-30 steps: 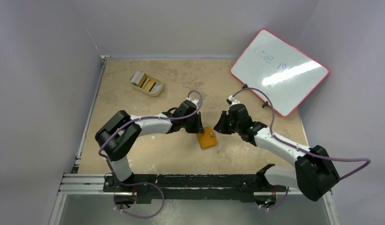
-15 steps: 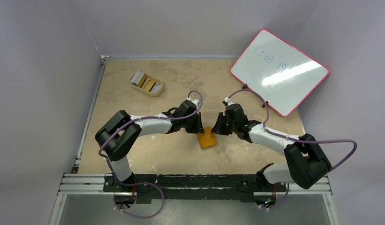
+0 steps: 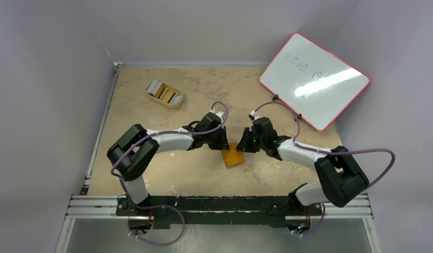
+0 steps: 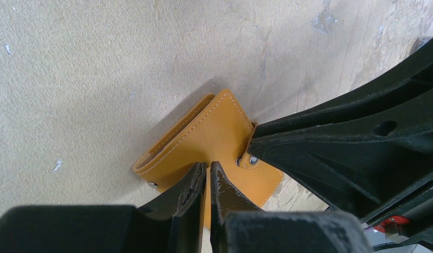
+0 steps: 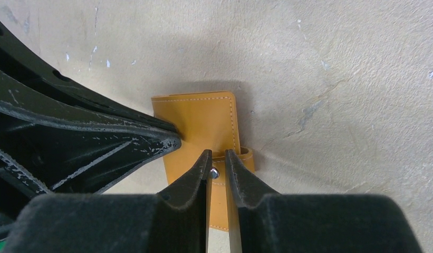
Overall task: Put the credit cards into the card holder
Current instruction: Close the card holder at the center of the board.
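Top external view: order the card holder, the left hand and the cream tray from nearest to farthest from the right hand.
1. card holder: touching, right at the right hand tips.
2. left hand: just across the holder, on the left.
3. cream tray: far back-left, credit cards inside.

Count for your record, operator:

- Card holder [image 3: 234, 157]: one, orange-tan, with one strap [image 5: 247, 156].
- Oval tray [image 3: 171, 105]: one, cream.
- Credit cards [image 3: 157, 87]: all standing packed in that tray. Your overhead view shows two grey bands and two gold-brown bands; a firmer count cannot be made from it.
- Whiteboard [image 3: 314, 79]: one, with a pink-red frame.
- Arms: two. You have one left gripper [image 4: 209, 171] and one right gripper [image 5: 218, 158], so two sets of jaws with two fingers each.
- Purple cables [image 3: 385, 158]: two, one per arm.
- Surface [image 3: 203, 179]: one.
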